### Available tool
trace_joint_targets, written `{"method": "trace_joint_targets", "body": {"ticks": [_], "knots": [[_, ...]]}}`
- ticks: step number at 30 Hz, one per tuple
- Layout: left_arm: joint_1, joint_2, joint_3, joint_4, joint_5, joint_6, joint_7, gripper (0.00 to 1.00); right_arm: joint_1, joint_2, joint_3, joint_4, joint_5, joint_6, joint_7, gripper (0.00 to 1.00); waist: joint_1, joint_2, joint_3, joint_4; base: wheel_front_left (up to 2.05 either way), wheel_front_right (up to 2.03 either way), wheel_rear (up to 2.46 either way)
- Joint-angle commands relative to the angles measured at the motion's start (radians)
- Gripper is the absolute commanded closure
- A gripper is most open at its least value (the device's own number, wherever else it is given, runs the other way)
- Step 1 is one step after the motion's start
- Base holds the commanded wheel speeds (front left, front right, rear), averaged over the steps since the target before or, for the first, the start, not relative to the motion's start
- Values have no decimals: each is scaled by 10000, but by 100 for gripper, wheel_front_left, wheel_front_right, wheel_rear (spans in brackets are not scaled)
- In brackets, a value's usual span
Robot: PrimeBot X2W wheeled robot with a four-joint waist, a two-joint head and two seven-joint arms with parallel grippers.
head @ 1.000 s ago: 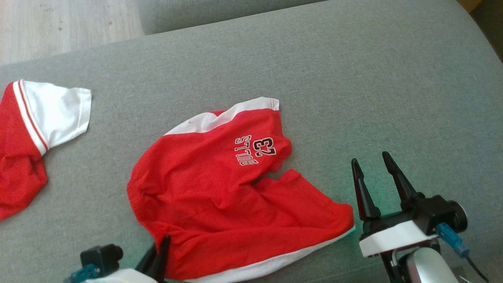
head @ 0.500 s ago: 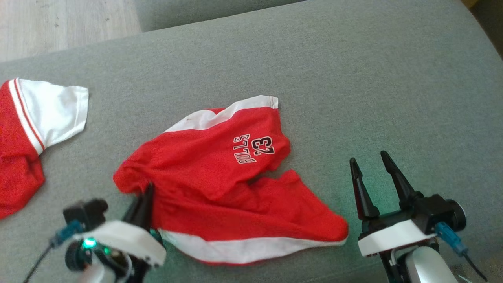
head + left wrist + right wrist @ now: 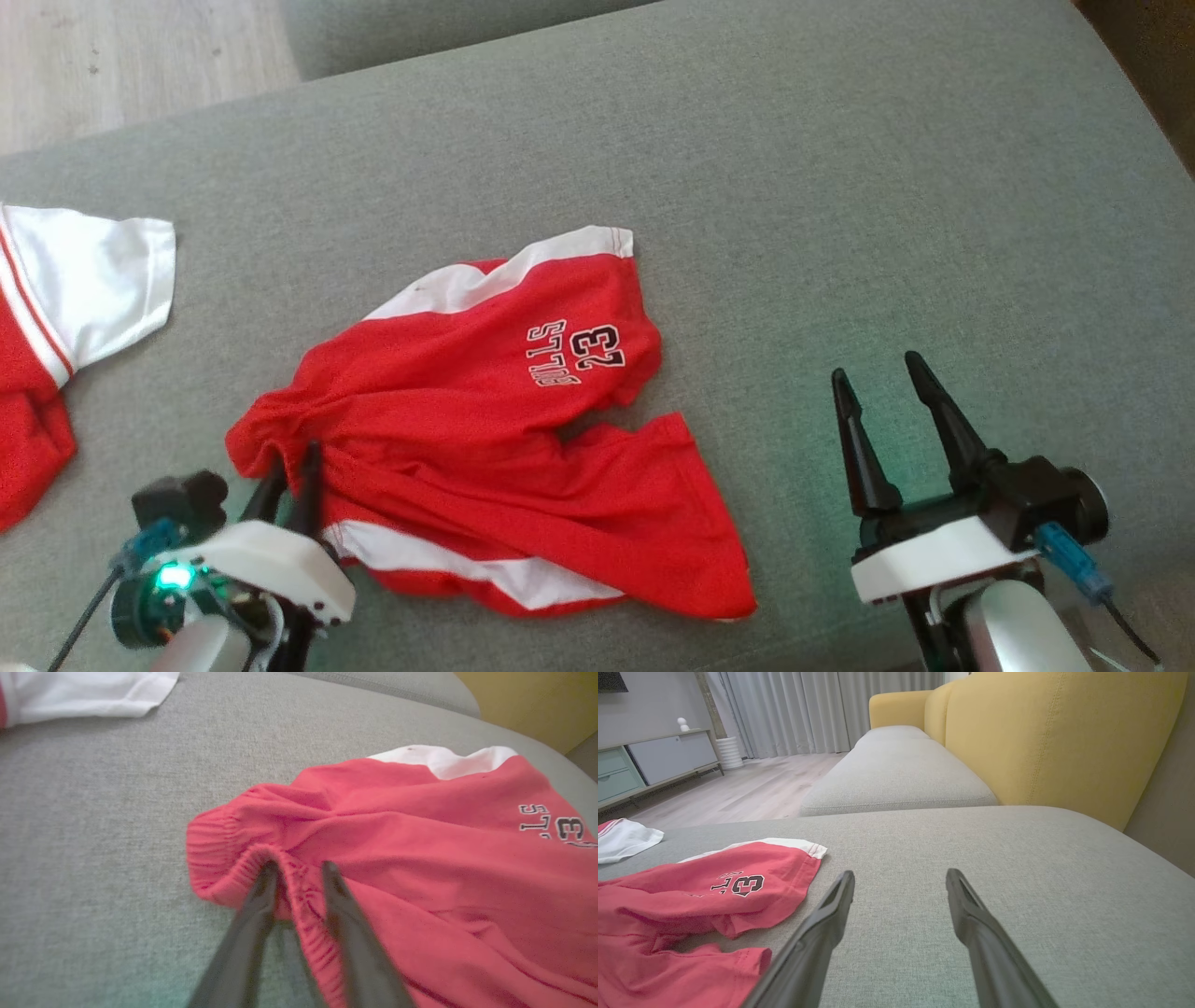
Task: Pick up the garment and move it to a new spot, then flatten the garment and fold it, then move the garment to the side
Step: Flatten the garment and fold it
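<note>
Dragged leftward, the red mesh shorts lay crumpled on the grey fabric sofa, waistband pinched in the nearly closed left gripper; the right gripper gaped empty. Relocation seemed underway; next, release and flatten.

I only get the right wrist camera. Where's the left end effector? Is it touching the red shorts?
Observer: Yes. The left end effector pinches the red shorts at their bunched elastic waistband.
Operator: What number is printed on them? I see just a 3.
Observer: The head view shows 23.
Operator: And that white thing far left?
Observer: Part of a red and white shirt, lying apart from the shorts.
</note>
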Motion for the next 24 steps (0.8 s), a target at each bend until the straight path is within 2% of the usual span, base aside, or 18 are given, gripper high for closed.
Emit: {"method": "trace_joint_targets", "body": {"ticks": [1, 6, 9, 10, 11, 16, 18, 20, 24], "knots": [[-22, 176, 337, -308, -65, -163, -274, 0, -124, -41, 115, -320, -96, 75, -65, 0, -1, 0, -65, 53, 0, 0, 0], [571, 155, 364, -760, -31, -65, -718, 0, 24, -41, -107, -320, -231, 75, -65, 0, -1, 0, -262, 288, 0, 0, 0], [1049, 308, 357, -1214, 129, 234, -845, 0, 90, -41, -164, -328, -317, 75, -65, 0, -1, 0, -426, 532, 0, 0, 0], [1307, 550, 286, -1562, 379, 522, -766, 0, 114, -41, -168, -328, -353, 75, -65, 0, -1, 0, -514, 699, 0, 0, 0], [1307, 550, 286, -1562, 379, 522, -766, 0, 114, -41, -168, -328, -353, 75, -65, 0, -1, 0, -514, 699, 0, 0, 0], [1662, 1174, -1, -2896, 1051, 1167, -268, 0, 68, -41, -48, -306, -356, 75, -65, 0, -1, 0, -599, 937, 0, 0, 0], [1673, 1260, -201, -3580, 1228, 1245, -51, 0, 44, -41, 16, -291, -333, 75, -65, 0, -1, 0, -598, 950, 0, 0, 0], [1503, 1276, -588, -4187, 1477, 1136, 214, 0, 23, -41, 73, -298, -310, 75, -65, 0, -1, 0, -543, 934, 0, 0, 0], [546, 880, -1772, -4574, 2059, 503, 913, 0, -79, -41, 237, -288, -264, 75, -65, 0, -1, 0, -328, 745, 0, 0, 0]]}}
